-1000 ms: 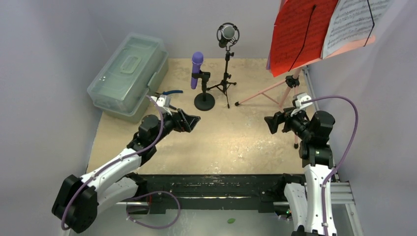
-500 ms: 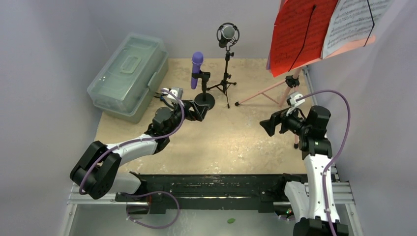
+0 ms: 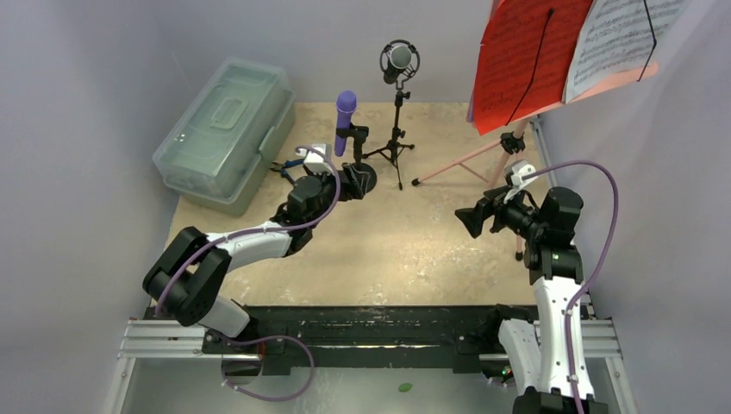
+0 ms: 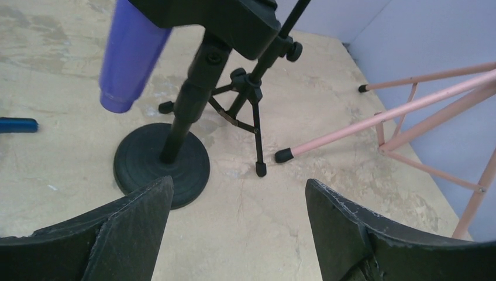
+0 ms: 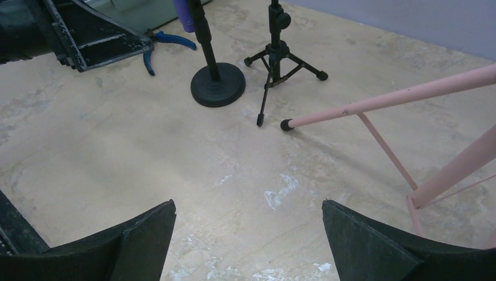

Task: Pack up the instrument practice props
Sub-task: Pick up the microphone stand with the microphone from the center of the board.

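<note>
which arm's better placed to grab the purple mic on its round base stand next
Left, likely. The left gripper is open just in front of the round black base under the purple microphone. The right gripper, also open, hangs farther off, nearer the pink rack legs.

Top view looks down; both wrist views share the round mic stand
</note>
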Controlling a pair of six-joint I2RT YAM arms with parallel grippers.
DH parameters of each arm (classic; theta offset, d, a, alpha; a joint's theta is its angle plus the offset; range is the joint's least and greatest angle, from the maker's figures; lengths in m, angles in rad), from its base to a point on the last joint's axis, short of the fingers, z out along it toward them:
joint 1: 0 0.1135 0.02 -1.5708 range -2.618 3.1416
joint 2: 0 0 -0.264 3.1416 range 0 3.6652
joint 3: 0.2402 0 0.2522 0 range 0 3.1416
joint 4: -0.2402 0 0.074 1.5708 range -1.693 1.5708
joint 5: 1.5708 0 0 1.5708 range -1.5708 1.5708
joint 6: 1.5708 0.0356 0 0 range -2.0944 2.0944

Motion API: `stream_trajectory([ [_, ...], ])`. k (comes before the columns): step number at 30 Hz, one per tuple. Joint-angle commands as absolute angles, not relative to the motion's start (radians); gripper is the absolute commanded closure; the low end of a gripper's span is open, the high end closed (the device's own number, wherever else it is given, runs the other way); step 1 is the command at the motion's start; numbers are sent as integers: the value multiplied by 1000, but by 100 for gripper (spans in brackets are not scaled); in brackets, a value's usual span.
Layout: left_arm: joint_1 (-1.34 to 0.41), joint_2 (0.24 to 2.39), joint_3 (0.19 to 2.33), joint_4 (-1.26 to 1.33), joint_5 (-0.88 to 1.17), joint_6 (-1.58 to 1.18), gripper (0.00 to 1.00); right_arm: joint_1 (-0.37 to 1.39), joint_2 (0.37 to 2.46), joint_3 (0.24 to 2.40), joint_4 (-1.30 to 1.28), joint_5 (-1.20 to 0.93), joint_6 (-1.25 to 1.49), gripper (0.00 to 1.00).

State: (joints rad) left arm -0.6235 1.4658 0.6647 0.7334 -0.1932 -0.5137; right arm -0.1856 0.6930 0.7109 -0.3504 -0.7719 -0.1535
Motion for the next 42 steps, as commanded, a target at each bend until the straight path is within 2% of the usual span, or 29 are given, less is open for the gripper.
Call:
stream_trajectory([
  [1, -652, 1521, 784, 708, -208, -476, 18, -188, 771, 734, -345, -794, -146, 1],
  [5, -653, 1548, 802, 705, -204, -448, 21, -189, 739, 724, -349, -814, -166, 1],
  [9, -660, 1559, 727, 793, -242, -492, 33, -188, 630, 703, -334, -795, -167, 1],
  [14, -686, 1571, 786, 695, -345, -513, 36, -188, 605, 699, -328, -759, -160, 1],
  [19, -710, 1615, 803, 702, -436, -507, 37, -189, 599, 710, -342, -720, -164, 1],
  [23, -711, 1672, 810, 782, -455, -462, 43, -189, 582, 707, -338, -718, -165, 1],
  [33, -708, 1818, 909, 953, -469, -311, 47, -188, 579, 712, -341, -729, -166, 1],
  [42, -687, 1910, 991, 986, -520, -255, 50, -187, 577, 715, -342, -743, -166, 1],
])
